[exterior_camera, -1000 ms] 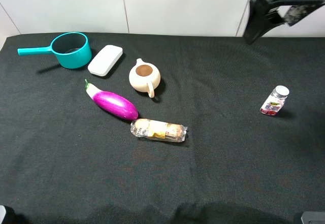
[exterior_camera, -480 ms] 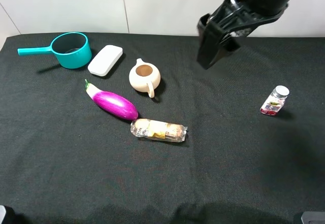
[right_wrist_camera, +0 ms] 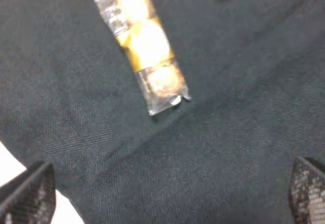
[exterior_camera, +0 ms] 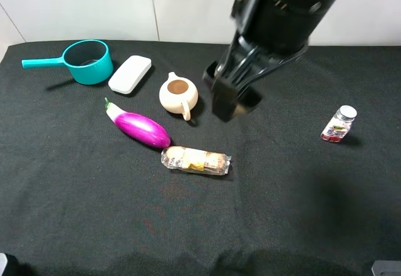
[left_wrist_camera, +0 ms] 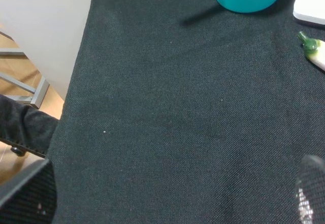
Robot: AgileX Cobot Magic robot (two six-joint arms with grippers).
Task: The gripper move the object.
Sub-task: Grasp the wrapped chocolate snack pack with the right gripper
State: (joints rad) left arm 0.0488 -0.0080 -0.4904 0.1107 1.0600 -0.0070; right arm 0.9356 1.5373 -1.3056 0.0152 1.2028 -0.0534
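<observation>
The object, a clear-wrapped pack of tan and yellow biscuits, lies flat on the black cloth just right of the purple eggplant. It also shows in the right wrist view. My right gripper hangs above the cloth, up and to the right of the pack and apart from it. In the right wrist view the right gripper has its fingertips far apart, open and empty. My left gripper is open and empty over bare cloth near the table's left edge.
A teal pot, a white flat case and a cream teapot stand at the back left. A small silver-capped bottle stands at the right. The left wrist view shows the table's edge and the floor beyond.
My right arm has swept from the far right corner down and left across the table, to just right of the teapot, above the pack. The objects have not moved.
</observation>
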